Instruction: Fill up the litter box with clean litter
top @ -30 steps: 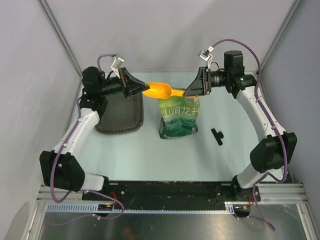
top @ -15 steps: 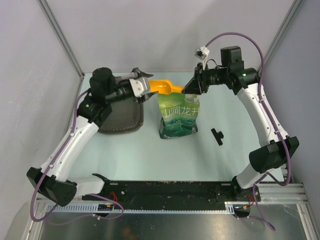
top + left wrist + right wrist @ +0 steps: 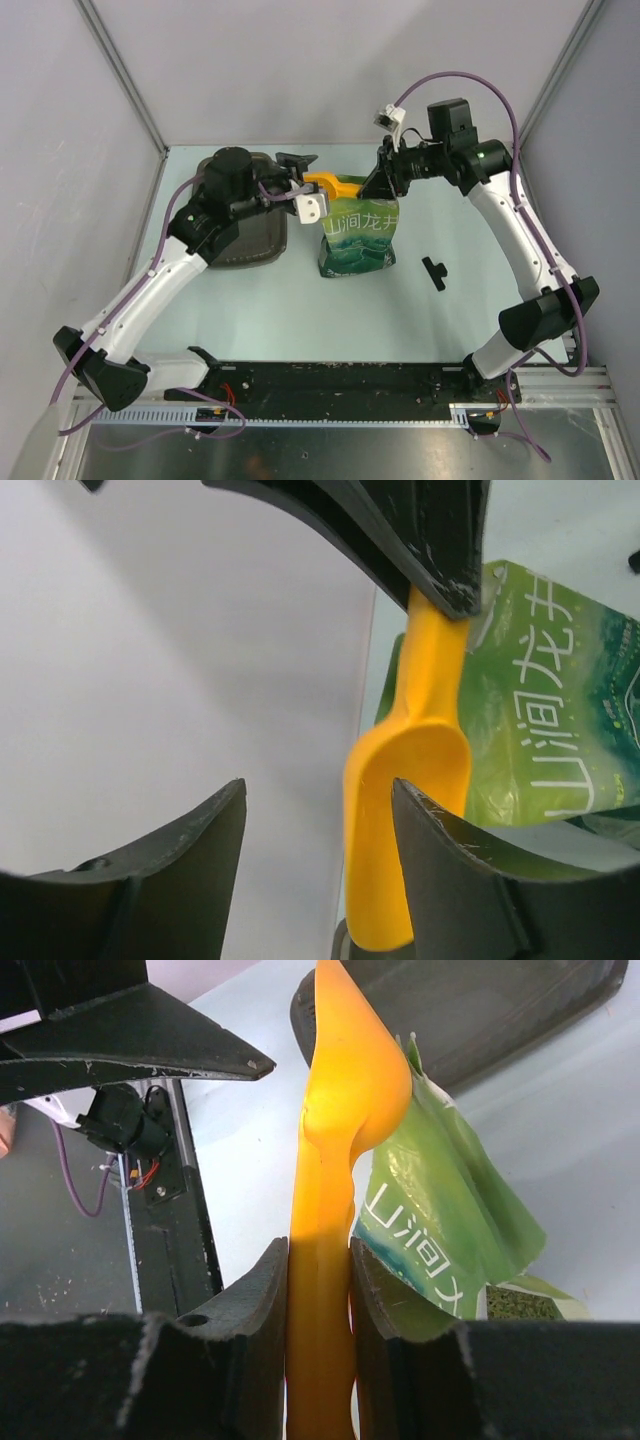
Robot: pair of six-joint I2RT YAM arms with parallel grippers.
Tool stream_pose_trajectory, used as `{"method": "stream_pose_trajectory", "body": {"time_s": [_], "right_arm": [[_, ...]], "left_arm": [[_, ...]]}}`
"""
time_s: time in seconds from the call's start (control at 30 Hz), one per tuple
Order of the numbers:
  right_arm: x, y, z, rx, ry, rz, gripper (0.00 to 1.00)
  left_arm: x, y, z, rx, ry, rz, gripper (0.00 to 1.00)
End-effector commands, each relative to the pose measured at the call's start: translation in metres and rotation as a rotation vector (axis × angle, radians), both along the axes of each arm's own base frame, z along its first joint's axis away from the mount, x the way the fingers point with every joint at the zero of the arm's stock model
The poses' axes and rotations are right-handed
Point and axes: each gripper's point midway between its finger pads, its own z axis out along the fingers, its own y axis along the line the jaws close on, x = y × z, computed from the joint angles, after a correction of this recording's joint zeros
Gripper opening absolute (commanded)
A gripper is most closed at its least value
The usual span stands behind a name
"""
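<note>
Handover — we are bringing our parted left pincer (image 3: 318, 790) to take the orange scoop, our right pincer (image 3: 318, 1260) clamping its handle; the litter box (image 3: 255, 245), at the desk's (image 3: 300, 300) back-left, is awaiting litter.

From above, the left arm covers much of the litter box (image 3: 260, 242), so its floor beside the left claw (image 3: 298, 180) cannot be judged. The orange scoop (image 3: 335, 183) shows only a short stretch between the claws. Part of its bowl sits behind the left claw, and its handle end is inside the right claw (image 3: 380, 183). A small black object (image 3: 435, 272) near the right claw is too small to identify. In the right wrist view the handle runs off the bottom edge between the fingers (image 3: 250, 1360), one of which hides the lower part of the green pouch (image 3: 440, 1240).
</note>
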Motion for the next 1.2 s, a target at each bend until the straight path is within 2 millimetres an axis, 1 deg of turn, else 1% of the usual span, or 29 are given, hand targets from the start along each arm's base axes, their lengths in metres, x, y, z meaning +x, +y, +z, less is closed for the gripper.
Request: {"method": "stream_pose_trajectory", "body": {"time_s": [0.0, 0.07, 0.1, 0.17, 0.2, 0.23, 0.27, 0.33, 0.37, 0.4, 0.53, 0.57, 0.63, 0.67, 0.73, 0.77, 0.8, 0.83, 0.87, 0.9, 0.93, 0.97, 1.0, 1.03, 1.07, 1.1, 1.13, 1.17], "right_arm": [[-0.007, -0.008, 0.022, 0.029, -0.069, -0.003, 0.00], [-0.008, -0.006, 0.022, 0.034, -0.067, 0.008, 0.00], [-0.009, -0.005, 0.024, 0.042, -0.066, 0.013, 0.00], [-0.010, -0.003, 0.023, 0.046, -0.062, 0.018, 0.00], [-0.011, -0.002, 0.024, 0.050, -0.064, 0.023, 0.00], [-0.012, -0.001, 0.024, 0.050, -0.061, 0.027, 0.00], [-0.012, -0.001, 0.023, 0.049, -0.061, 0.026, 0.00], [-0.015, -0.001, 0.023, 0.051, -0.055, 0.031, 0.00], [-0.016, -0.002, 0.024, 0.052, -0.055, 0.032, 0.00], [-0.016, -0.001, 0.023, 0.054, -0.053, 0.036, 0.00], [-0.017, -0.002, 0.026, 0.060, -0.052, 0.034, 0.00], [-0.017, -0.001, 0.024, 0.059, -0.046, 0.035, 0.00], [-0.017, 0.000, 0.024, 0.061, -0.042, 0.038, 0.00], [-0.016, 0.000, 0.026, 0.065, -0.044, 0.033, 0.00], [-0.012, -0.002, 0.029, 0.071, -0.041, 0.011, 0.00], [-0.005, -0.004, 0.034, 0.086, -0.058, -0.003, 0.04], [-0.003, -0.006, 0.038, 0.107, -0.033, -0.019, 0.29], [0.001, -0.008, 0.043, 0.125, -0.035, -0.033, 0.43], [0.007, -0.010, 0.053, 0.155, -0.069, -0.044, 0.52], [0.013, -0.016, 0.059, 0.178, -0.042, -0.081, 0.64], [0.017, -0.018, 0.064, 0.193, -0.045, -0.093, 0.68], [0.022, -0.020, 0.072, 0.215, -0.068, -0.102, 0.70], [0.026, -0.023, 0.075, 0.231, -0.060, -0.109, 0.73], [0.027, -0.025, 0.078, 0.256, -0.024, -0.123, 0.73], [0.032, -0.025, 0.088, 0.289, -0.063, -0.122, 0.74], [0.032, -0.026, 0.084, 0.302, -0.048, -0.130, 0.77], [0.032, -0.028, 0.086, 0.324, -0.021, -0.150, 0.79], [0.035, -0.027, 0.086, 0.335, -0.037, -0.151, 0.80]], "left_arm": [[-0.007, 0.010, 0.007, 0.027, -0.031, 0.015, 0.67], [-0.004, 0.011, -0.005, 0.047, -0.015, 0.027, 0.71], [-0.001, 0.010, -0.011, 0.063, -0.011, 0.029, 0.71], [0.005, 0.007, -0.019, 0.083, -0.003, 0.029, 0.70], [0.010, 0.002, -0.028, 0.100, 0.008, 0.020, 0.68], [0.013, -0.001, -0.025, 0.098, 0.004, 0.017, 0.66], [0.015, -0.003, -0.024, 0.097, 0.007, 0.013, 0.61], [0.020, -0.011, -0.024, 0.096, 0.015, 0.003, 0.56], [0.021, -0.013, -0.025, 0.100, 0.017, 0.000, 0.50], [0.021, -0.016, -0.026, 0.103, 0.012, -0.009, 0.48], [0.022, -0.018, -0.039, 0.125, 0.026, -0.018, 0.38], [0.022, -0.018, -0.040, 0.127, 0.029, -0.018, 0.29], [0.023, -0.016, -0.043, 0.124, 0.047, -0.005, 0.18], [0.024, -0.015, -0.043, 0.120, 0.054, 0.005, 0.01], [0.027, -0.013, -0.042, 0.091, 0.095, 0.034, 0.00], [0.028, -0.012, -0.042, 0.074, 0.118, 0.046, 0.00], [0.028, -0.012, -0.040, 0.040, 0.164, 0.067, 0.00], [0.030, -0.009, -0.040, 0.024, 0.186, 0.082, 0.00], [0.030, -0.008, -0.039, 0.009, 0.202, 0.092, 0.00], [0.030, -0.007, -0.038, -0.018, 0.237, 0.109, 0.00], [0.030, -0.005, -0.039, -0.031, 0.257, 0.120, 0.00], [0.030, -0.004, -0.039, -0.045, 0.276, 0.127, 0.00], [0.029, -0.004, -0.039, -0.073, 0.314, 0.139, 0.00], [0.029, -0.004, -0.040, -0.088, 0.340, 0.149, 0.00], [0.030, -0.003, -0.040, -0.106, 0.364, 0.160, 0.00], [0.028, -0.003, -0.038, -0.144, 0.412, 0.169, 0.00], [0.030, -0.003, -0.040, -0.159, 0.437, 0.179, 0.00], [0.030, -0.003, -0.040, -0.170, 0.457, 0.181, 0.00]]}}
